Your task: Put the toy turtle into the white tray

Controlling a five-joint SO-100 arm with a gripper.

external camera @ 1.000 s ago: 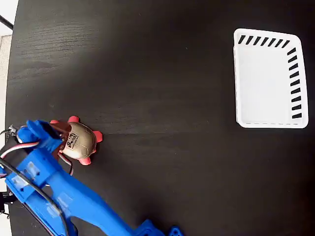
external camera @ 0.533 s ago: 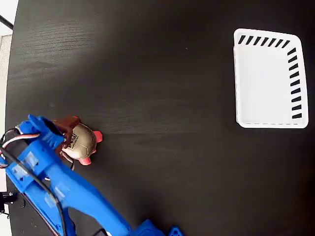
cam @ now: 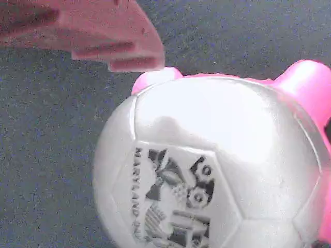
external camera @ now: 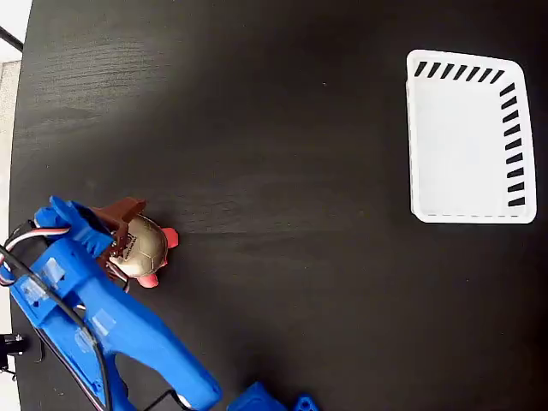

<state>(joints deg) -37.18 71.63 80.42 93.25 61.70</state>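
Toy turtle point(external camera: 143, 247): on black bench point(external camera: 282, 171), lower left in fixed view, not lifted. Gripper point(external camera: 127, 242): spread, fingers straddling shell, positioned for pinch. White tray point(external camera: 415, 137): upper right, well apart, empty, awaiting drop.

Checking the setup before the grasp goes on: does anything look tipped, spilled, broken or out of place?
Nothing stands out. The toy turtle sits shell-up on the black table with the gripper around it. The white tray lies flat and empty at the right of the fixed view, far from the turtle. No spill or damage shows.
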